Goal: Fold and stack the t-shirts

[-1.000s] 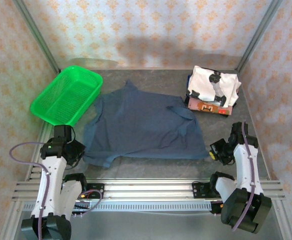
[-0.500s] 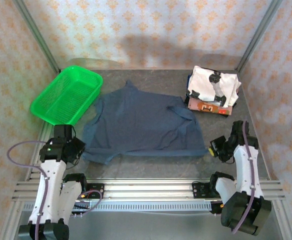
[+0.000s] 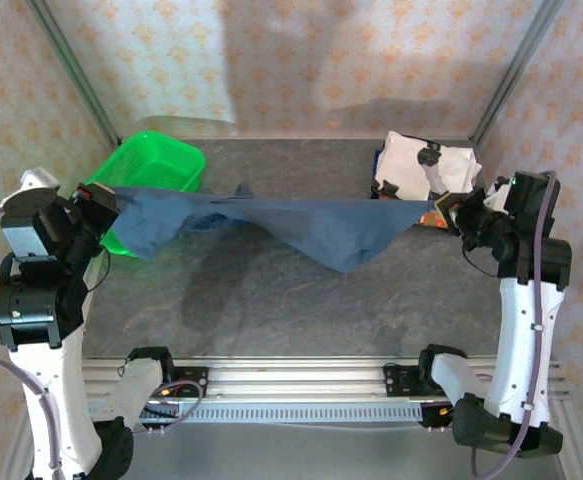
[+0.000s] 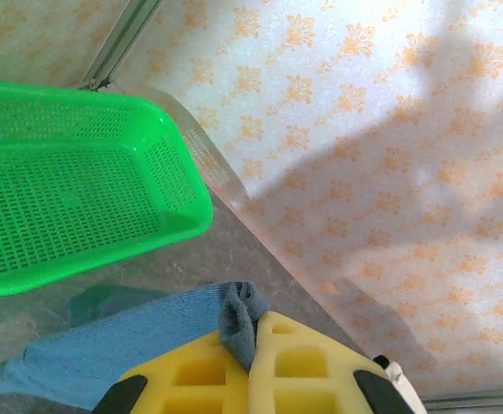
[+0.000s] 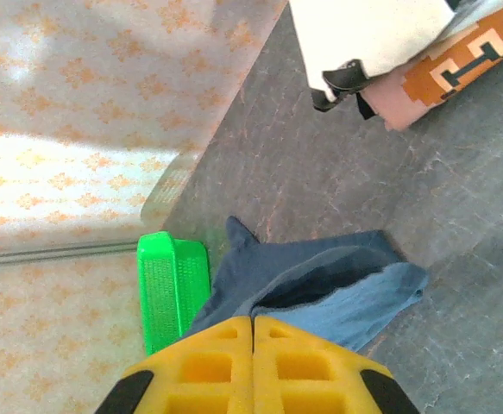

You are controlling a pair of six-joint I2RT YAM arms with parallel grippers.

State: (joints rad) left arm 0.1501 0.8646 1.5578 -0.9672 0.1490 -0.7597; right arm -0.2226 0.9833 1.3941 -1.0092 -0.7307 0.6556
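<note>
Top external view: the grey tabletop (image 3: pixel 271 310) is spanned by the slate-blue t-shirt (image 3: pixel 311 225), which is held up as a sagging band between the two raised arms. Its left end is pinched by the left fingers (image 4: pixel 191 379), seen in the left wrist view closed on a bunched fold of blue cloth, with the rest hanging below them. Its right end is gripped by the right fingers (image 5: pixel 199 366), seen in the right wrist view pressed together with the cloth coming out from between them. Half a second earlier the same shirt lay spread flat on the tabletop, and both arms were low at its near corners. Now the arms are lifted and drawn apart, and the shirt's middle droops to a point over its own shadow. Whether that point touches the surface cannot be told. The green basket (image 3: pixel 166 165) stays at the far left, and its near corner is now overlapped by the raised cloth and the left arm. At the far right, unmoved, the white t-shirt with black patches (image 3: pixel 421 160) is stacked on the brown/orange printed t-shirt (image 5: pixel 441 73), just beyond the right fingers.
</note>
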